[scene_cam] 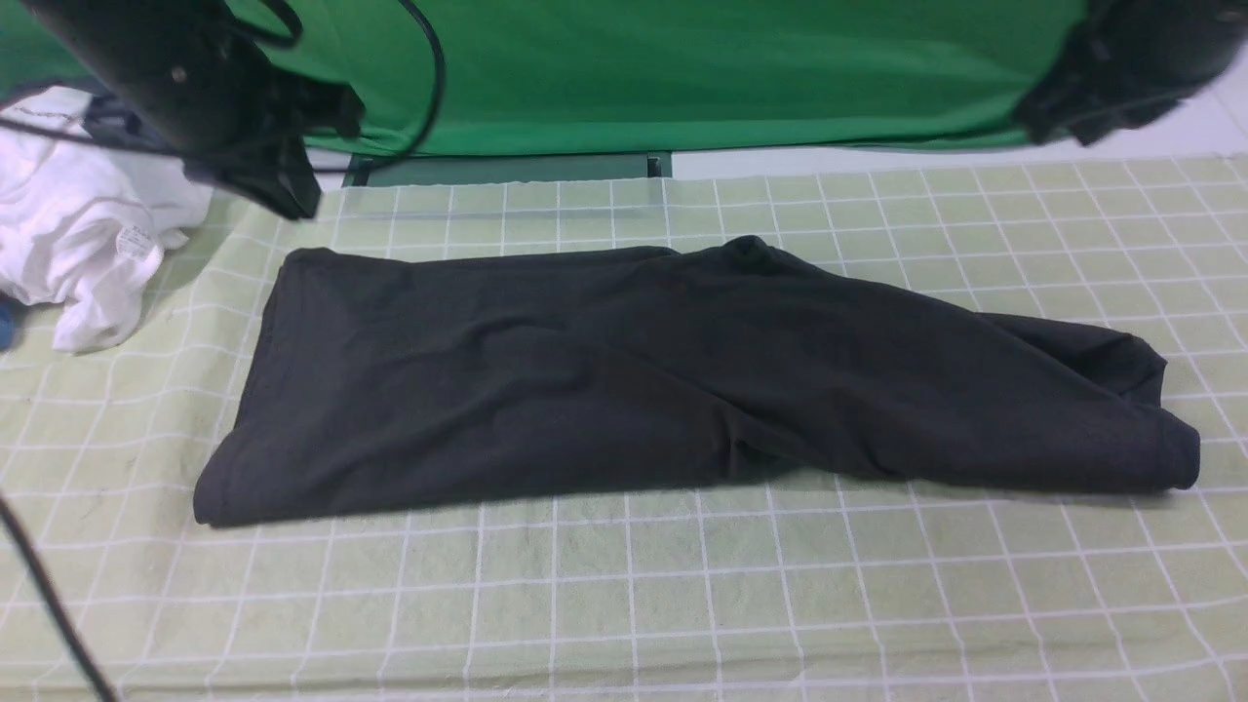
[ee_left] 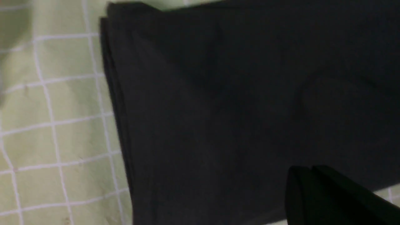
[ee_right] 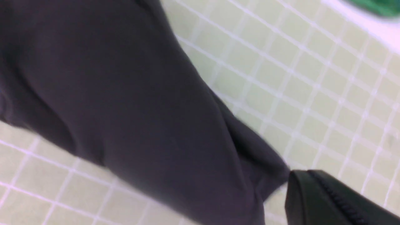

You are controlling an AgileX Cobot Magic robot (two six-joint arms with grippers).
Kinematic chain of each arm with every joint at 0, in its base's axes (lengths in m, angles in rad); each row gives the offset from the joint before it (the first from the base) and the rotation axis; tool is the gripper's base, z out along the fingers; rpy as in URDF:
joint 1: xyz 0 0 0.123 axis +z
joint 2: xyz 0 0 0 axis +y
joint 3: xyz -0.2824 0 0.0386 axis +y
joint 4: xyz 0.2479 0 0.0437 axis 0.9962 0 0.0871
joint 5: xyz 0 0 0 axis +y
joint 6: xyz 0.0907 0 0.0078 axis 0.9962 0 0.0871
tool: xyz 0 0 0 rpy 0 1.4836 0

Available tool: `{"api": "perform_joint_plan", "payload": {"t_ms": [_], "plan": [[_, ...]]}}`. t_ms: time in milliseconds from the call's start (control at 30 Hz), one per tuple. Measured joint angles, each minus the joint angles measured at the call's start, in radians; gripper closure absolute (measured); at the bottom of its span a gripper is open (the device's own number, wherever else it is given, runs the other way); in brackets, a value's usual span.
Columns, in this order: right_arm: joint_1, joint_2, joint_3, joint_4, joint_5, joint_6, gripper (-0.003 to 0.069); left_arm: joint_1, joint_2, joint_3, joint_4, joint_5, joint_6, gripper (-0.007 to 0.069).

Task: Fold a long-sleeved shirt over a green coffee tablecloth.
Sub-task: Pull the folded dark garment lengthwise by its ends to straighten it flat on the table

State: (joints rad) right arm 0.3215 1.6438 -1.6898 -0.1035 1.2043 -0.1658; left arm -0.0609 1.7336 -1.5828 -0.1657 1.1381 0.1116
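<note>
Far side hung with plain bright green fabric (scene_cam: 682, 68), loosely creased, lower hem sagging in a shallow curve. Just under that hem, a dark grey-green panel (scene_cam: 507, 170), split by a narrow upright seam near its right end. Further right, a pale white surface (scene_cam: 1199, 122). At the far left, a crumpled white garment (scene_cam: 78, 234). Soft, even light; faint shadows only.

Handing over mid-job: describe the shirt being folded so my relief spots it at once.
Start from the pale green gridded tablecloth. Across its middle lies the long-sleeved shirt, folded into a long band. It is black; the crumpled garment at the left edge is white.
</note>
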Motion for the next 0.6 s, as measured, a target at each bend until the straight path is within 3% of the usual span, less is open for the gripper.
{"api": "perform_joint_plan", "payload": {"t_ms": [133, 300, 433, 600], "plan": [[-0.104, -0.020, 0.085, 0.050, 0.008, 0.006, 0.0650, -0.086, -0.073, 0.226, 0.021, -0.143, -0.004, 0.0622], [-0.243, 0.036, 0.185, 0.133, -0.056, 0.007, 0.0479, -0.148, -0.041, 0.467, 0.055, -0.377, -0.062, 0.0622], [-0.311, 0.130, 0.195, 0.157, -0.109, 0.023, 0.0297, -0.148, 0.033, 0.503, 0.115, -0.435, -0.102, 0.0622], [-0.353, 0.226, 0.195, 0.161, -0.155, 0.051, 0.0242, -0.149, 0.091, 0.503, 0.177, -0.466, -0.142, 0.0622]]}}
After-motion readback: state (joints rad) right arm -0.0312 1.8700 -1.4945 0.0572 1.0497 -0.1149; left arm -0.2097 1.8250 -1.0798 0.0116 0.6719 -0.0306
